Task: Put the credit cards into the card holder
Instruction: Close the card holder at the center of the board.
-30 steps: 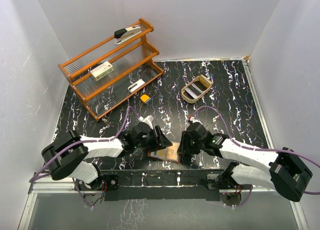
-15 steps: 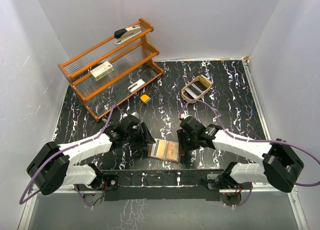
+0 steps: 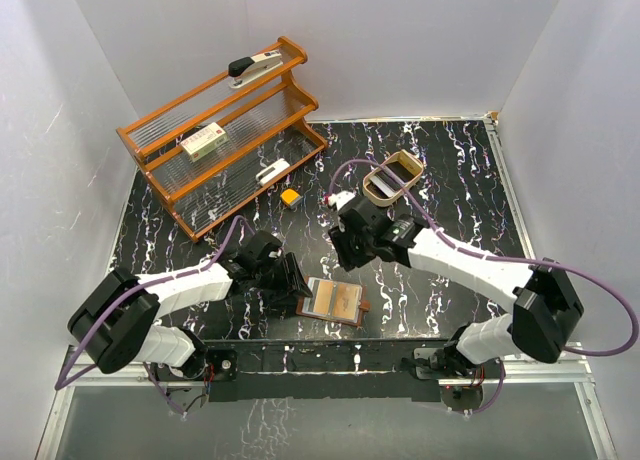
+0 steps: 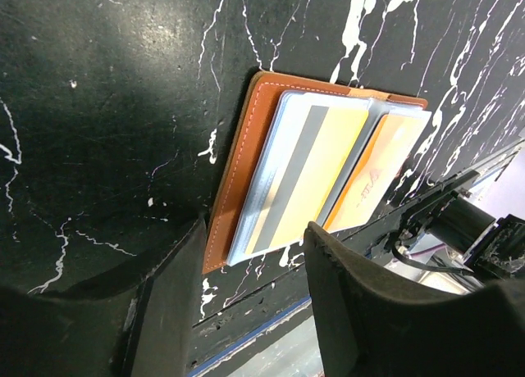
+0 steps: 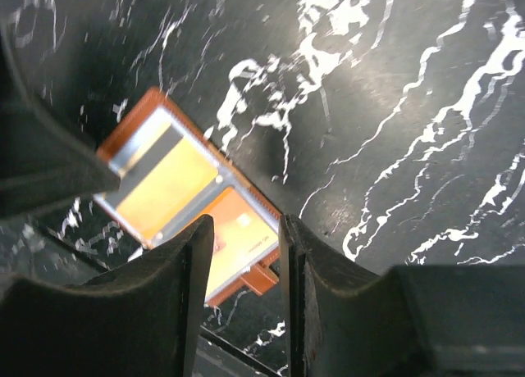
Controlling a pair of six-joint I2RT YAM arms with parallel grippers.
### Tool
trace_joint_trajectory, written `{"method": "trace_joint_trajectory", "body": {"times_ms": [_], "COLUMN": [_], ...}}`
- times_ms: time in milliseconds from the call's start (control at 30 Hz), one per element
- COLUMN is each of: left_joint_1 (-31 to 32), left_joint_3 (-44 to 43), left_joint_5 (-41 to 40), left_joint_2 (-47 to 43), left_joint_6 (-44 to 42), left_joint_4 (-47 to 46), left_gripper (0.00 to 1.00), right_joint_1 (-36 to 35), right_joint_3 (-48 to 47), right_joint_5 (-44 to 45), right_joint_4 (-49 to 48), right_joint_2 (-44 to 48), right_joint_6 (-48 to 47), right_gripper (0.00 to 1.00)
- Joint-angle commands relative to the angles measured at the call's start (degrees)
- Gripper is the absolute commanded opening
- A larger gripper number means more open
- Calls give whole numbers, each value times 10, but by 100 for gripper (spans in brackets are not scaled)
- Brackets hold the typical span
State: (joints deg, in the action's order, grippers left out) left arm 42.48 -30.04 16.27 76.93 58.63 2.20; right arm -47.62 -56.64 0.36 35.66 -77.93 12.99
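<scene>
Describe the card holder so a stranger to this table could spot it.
On the black marbled table, look at the middle of the near edge. The card holder lies open there: the only brown leather piece, cards in its pockets.

From overhead at the near edge, we view the whole table (image 3: 460, 180) from a distance, facing down and away. Each wrist camera faces steeply down, close to the surface. All three views share the card holder (image 3: 337, 301) near the front edge.
</scene>
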Motion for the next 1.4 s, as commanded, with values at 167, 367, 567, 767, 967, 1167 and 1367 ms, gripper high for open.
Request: {"method": "trace_joint_trajectory", "body": {"times_ms": [167, 367, 567, 767, 967, 1167, 1367], "left_joint_1": [-4, -3, -3, -3, -3, -3, -3], "left_joint_3": [12, 20, 38, 54, 50, 41, 35], "left_joint_5": [12, 35, 79, 118, 104, 96, 82], "left_joint_2": [-6, 2, 9, -13, -55, -53, -56], "left_joint_6": [0, 8, 52, 125, 149, 124, 92], "left_joint_4": [-10, -43, -130, -238, -262, -224, -175], "left_gripper": [52, 53, 53, 52, 46, 31, 7], "right_joint_1": [9, 10, 10, 10, 10, 10, 9], "right_joint_3": [45, 143, 211, 253, 266, 265, 261], "right_joint_5": [68, 48, 21, -4, -19, -31, -42], "right_joint_4": [9, -27, -91, -135, -158, -172, -185], "right_joint_2": [18, 64, 80, 84, 84, 86, 73], "right_joint_6": [220, 265, 307, 328, 323, 315, 305], "right_gripper": [44, 51, 50, 44, 44, 43, 43]}}
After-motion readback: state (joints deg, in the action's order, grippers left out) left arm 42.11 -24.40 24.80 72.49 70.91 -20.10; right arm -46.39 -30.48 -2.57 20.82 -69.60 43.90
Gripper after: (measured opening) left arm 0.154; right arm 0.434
